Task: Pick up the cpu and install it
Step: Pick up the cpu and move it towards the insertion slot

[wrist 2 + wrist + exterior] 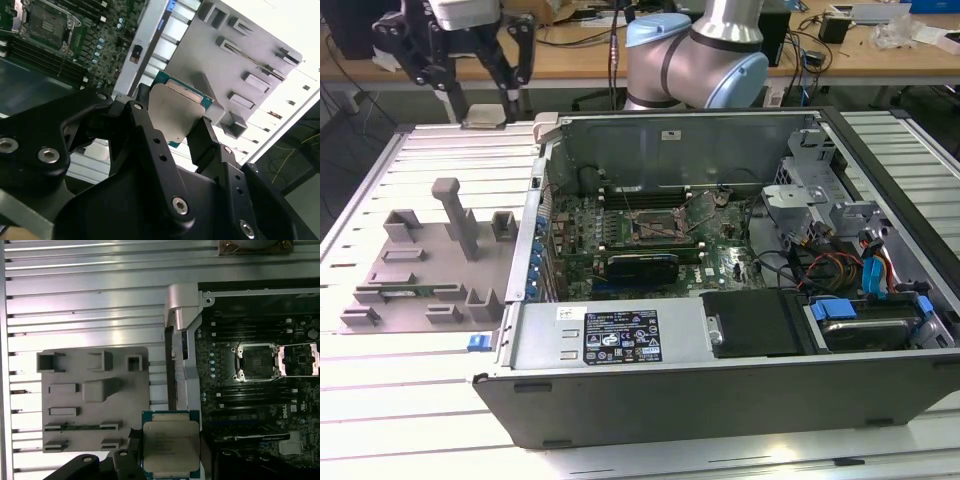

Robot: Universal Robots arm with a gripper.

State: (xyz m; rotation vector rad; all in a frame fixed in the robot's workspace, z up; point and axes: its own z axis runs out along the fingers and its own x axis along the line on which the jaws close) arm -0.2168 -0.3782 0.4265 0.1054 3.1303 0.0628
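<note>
My gripper hangs above the table at the exterior view's back left, shut on the cpu. In both wrist views the cpu is a pale silver square with a green rim, clamped by its edges between my black fingers. It is held in the air over the table between the grey fixture tray and the case wall. The open processor socket sits in the middle of the motherboard, its load plate swung up.
The open computer case lies on the slatted table, with cables and drive bays at the exterior view's right. The fixture tray has raised posts and a green memory stick in a slot. The arm's elbow stands behind the case.
</note>
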